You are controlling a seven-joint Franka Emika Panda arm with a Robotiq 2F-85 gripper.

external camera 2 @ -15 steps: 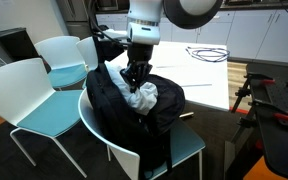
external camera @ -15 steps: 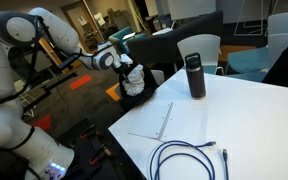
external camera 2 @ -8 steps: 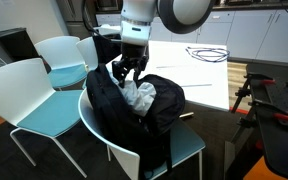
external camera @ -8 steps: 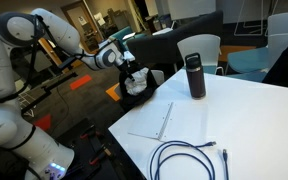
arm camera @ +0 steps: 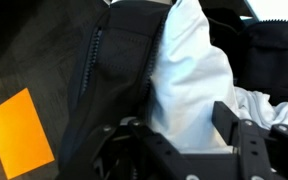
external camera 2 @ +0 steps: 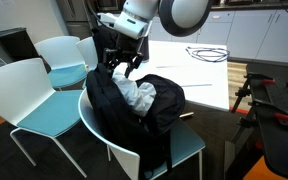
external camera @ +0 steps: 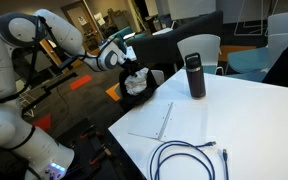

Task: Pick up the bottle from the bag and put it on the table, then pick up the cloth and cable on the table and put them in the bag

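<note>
A second ago the claw (external camera 2: 123,68) was down in the mouth of the bag (external camera 2: 106,108), pinched on the cloth (external camera 2: 139,93). Now it has risen clear above the bag's rim, jaws spread and the top of the cloth between them. The cloth, a crumpled white-grey bundle, lies in the bag's open top and partly sticks out above the black fabric. Its top reaches up between the claw's fingers; in the wrist view its white folds show beyond the two fingers. The bottle (external camera: 195,76) stands upright on the worktop (external camera: 254,120) near the bag, and the cable (external camera: 189,158) lies looped farther from the bag.
</note>
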